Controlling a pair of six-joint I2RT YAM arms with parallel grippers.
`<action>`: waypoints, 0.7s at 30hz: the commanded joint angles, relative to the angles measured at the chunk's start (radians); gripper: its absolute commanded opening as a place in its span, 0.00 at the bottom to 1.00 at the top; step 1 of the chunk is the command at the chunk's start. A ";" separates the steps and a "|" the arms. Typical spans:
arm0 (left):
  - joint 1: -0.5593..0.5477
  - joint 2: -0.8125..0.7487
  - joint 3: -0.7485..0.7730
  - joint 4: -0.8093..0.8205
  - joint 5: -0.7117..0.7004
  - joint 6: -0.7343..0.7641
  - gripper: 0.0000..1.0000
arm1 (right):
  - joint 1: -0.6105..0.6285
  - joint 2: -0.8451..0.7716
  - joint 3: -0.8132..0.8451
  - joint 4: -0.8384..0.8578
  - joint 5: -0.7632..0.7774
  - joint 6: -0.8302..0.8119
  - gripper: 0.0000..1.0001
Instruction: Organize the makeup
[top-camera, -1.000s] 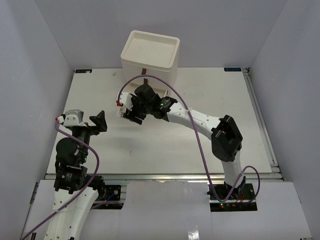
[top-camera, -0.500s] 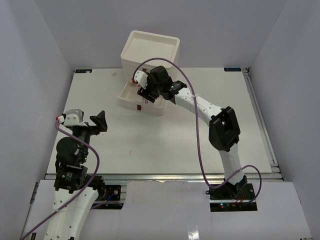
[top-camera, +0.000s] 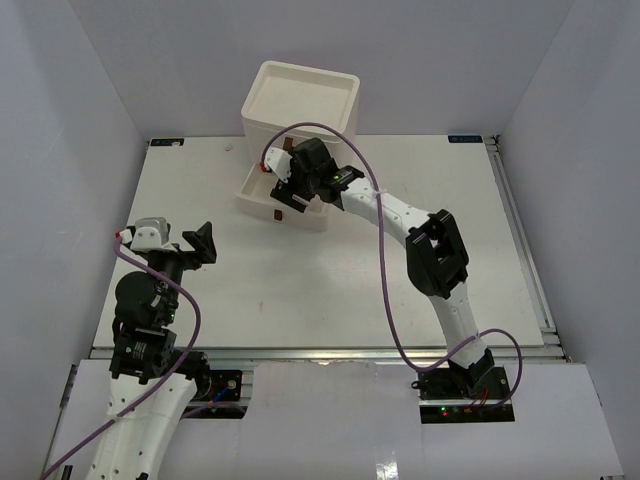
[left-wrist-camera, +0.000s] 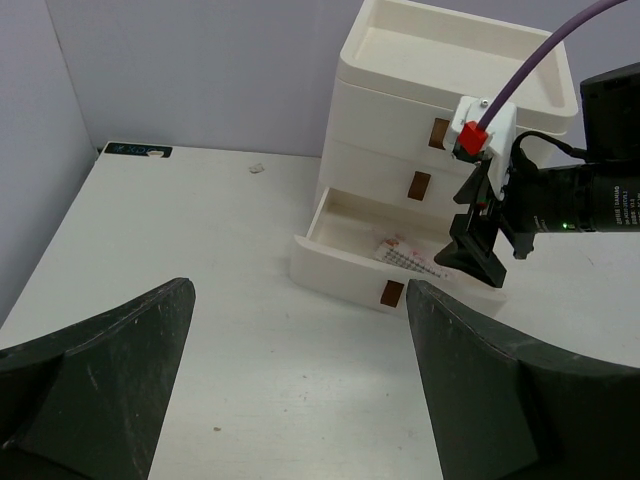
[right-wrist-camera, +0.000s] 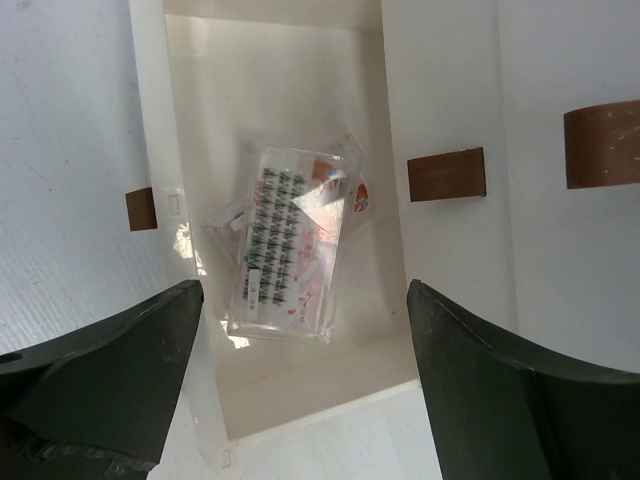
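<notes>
No legible text anywhere. Red and pale print on the flat packet (right-wrist-camera: 295, 235) lying in the open drawer (right-wrist-camera: 290, 90), too blurred to read. Small white lettering on the black housing (left-wrist-camera: 612, 202) of the right arm, too fine to make out. Dark sticker (left-wrist-camera: 138, 150) at the far left corner of the worktop (left-wrist-camera: 180, 260), unreadable.

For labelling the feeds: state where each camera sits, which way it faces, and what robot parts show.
Top external: above, behind the bases, looking down on the table; left arm and right arm show.
Left wrist: high over the table, facing the drawer chest and right gripper; left fingers at bottom.
Right wrist: above the open drawer, looking straight down at the packet; right fingers at bottom.
Both wrist views share the drawer and packet.
</notes>
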 joint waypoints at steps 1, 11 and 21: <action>-0.004 0.006 -0.007 0.013 0.017 -0.002 0.98 | -0.016 -0.089 0.022 -0.024 -0.149 0.031 0.91; -0.006 0.009 -0.014 0.021 0.041 -0.001 0.98 | -0.010 -0.137 -0.017 -0.366 -0.834 -0.308 0.54; -0.006 0.011 -0.017 0.023 0.046 -0.001 0.98 | 0.021 -0.012 -0.006 -0.212 -0.489 -0.041 0.22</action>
